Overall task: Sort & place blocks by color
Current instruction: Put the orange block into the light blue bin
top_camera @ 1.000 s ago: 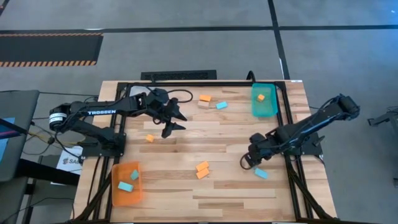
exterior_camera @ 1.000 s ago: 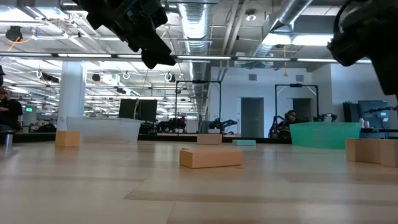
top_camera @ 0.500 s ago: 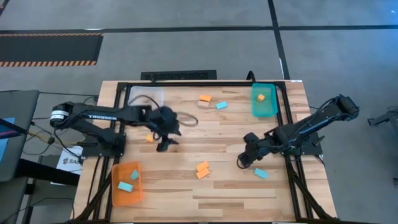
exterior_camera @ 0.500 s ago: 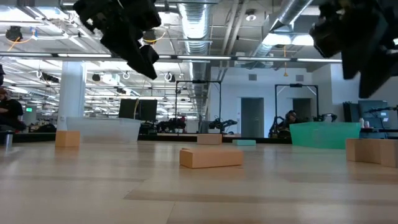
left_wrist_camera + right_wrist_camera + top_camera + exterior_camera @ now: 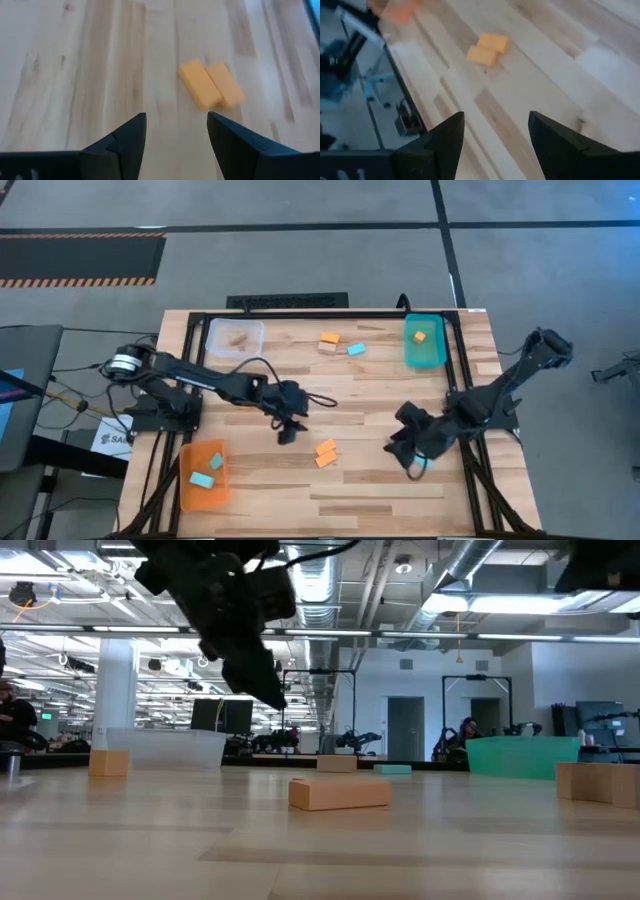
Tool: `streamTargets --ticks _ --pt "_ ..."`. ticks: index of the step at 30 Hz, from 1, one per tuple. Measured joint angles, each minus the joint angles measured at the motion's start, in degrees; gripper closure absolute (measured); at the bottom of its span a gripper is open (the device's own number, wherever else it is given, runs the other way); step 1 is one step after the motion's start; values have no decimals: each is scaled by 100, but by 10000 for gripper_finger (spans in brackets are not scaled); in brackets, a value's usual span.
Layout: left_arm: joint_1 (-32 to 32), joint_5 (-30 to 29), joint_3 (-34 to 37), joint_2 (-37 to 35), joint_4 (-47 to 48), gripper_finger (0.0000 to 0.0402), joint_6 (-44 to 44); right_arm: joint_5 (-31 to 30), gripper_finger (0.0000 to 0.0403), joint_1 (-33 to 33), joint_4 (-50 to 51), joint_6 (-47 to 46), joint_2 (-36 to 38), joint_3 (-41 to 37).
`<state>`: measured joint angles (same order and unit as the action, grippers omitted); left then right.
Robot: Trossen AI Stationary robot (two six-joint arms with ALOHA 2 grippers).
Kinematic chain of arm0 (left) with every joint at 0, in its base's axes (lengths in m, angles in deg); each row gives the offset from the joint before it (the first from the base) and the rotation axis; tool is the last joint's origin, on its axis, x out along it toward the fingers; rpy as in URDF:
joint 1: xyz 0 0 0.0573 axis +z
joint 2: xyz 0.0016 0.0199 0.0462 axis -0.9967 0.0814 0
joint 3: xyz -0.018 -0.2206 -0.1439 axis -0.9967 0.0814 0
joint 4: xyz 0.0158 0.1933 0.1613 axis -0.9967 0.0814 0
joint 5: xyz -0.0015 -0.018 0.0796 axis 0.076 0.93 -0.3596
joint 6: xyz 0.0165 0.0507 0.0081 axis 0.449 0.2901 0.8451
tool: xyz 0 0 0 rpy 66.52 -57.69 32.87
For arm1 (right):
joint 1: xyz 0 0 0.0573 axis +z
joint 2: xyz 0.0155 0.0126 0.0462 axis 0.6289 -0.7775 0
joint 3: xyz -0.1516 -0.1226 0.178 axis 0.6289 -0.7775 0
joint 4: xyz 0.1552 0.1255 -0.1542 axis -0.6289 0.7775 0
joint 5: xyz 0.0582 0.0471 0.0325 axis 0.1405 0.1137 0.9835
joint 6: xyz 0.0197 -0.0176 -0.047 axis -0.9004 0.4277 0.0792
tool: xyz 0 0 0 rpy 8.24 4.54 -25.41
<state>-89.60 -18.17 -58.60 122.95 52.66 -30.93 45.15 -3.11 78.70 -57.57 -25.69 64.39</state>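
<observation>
I'm seeing the left gripper (image 5: 287,432) hanging over mid-table with its fingers standing apart and gripping nothing, the pair of orange blocks (image 5: 325,452) lying side by side on the bare wood just beside it, ahead of the fingertips in the left wrist view. The right gripper (image 5: 410,461) is raised well above the table near the light blue block (image 5: 421,464), fingers also spread and empty, the orange pair lying well apart from it across the table (image 5: 380,390)
</observation>
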Motion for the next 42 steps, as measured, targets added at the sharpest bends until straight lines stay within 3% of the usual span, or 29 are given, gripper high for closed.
streamTargets --ticks 6,10,14,20,27,32,42 --pt "-475 -1039 -575 749 -188 205 -754 -116 159 953 526 -31 14 215" --pt "-783 -1402 -1178 1355 -102 205 -1248 -626 159 1784 882 -342 62 215" --pt "-1109 -1939 -1822 1916 425 205 -1357 -1006 159 2413 1324 -744 68 215" --pt "-1342 -2516 -2261 2485 1127 205 -1603 -1016 159 2971 1660 -1291 68 215" --pt "-1382 -2492 -2285 2615 1117 205 -1938 -1163 159 3278 1937 -1943 68 215" --pt "-1331 -2902 -2292 2544 1817 205 -1920 -1260 159 3240 2057 -1995 68 215" --pt "-1099 -2972 -2239 2090 2035 205 -1230 -1273 159 2877 2015 -2082 68 215"
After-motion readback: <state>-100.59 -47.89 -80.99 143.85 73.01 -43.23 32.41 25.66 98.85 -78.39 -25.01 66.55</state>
